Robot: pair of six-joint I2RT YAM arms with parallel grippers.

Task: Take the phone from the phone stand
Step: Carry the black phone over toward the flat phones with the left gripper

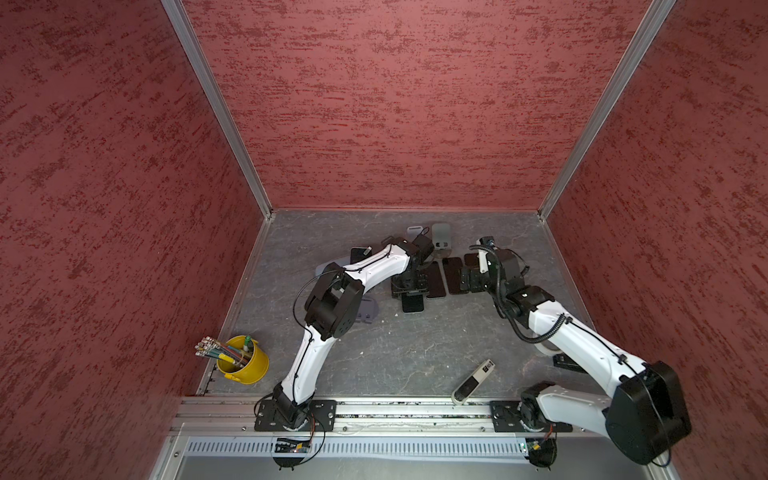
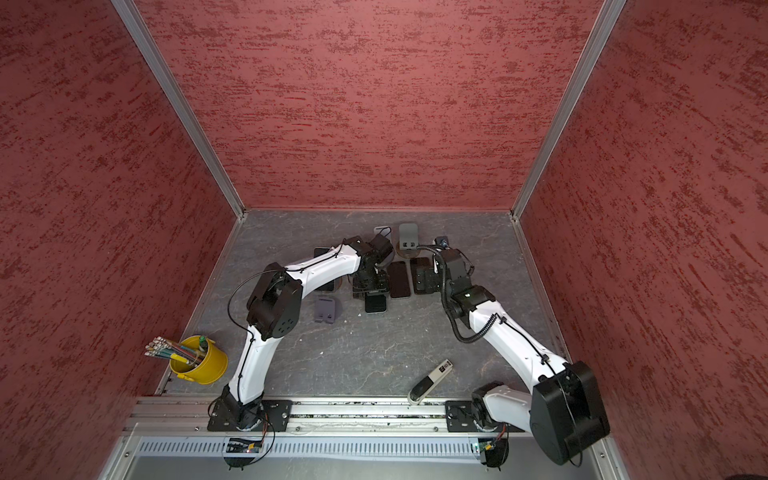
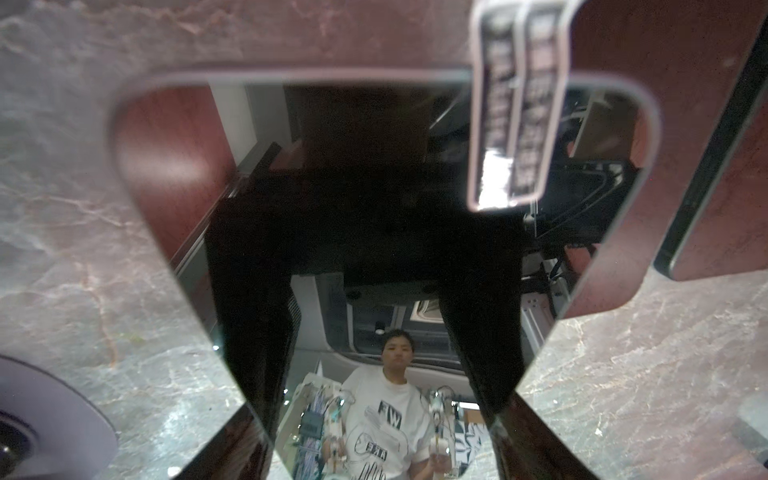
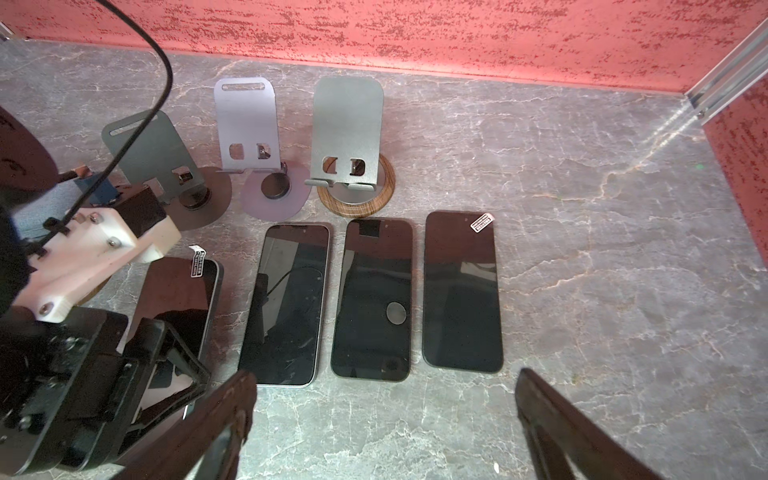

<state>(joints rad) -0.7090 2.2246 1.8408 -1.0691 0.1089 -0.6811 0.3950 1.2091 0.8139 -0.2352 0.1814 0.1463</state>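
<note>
— Was the light good?
— Even and soft from above in both top views, shadows faint.
— The wrist views?
— Edges bowed; the phone [image 3: 174,158] sat blurred, its glass full of reflections.

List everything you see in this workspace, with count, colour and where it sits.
phones: at least four, black screens, in a central row
phone stands: at least four, grey to silver, three behind the phones, one near the left arm
bucket: one, yellow, front-left corner, holding pencils
handheld device: one, white and black, front edge
pale ring, maybe tape: one, under right arm
table: one, grey marbled
left gripper: closed on the second phone from the left
right gripper: open, above the table before the row
</note>
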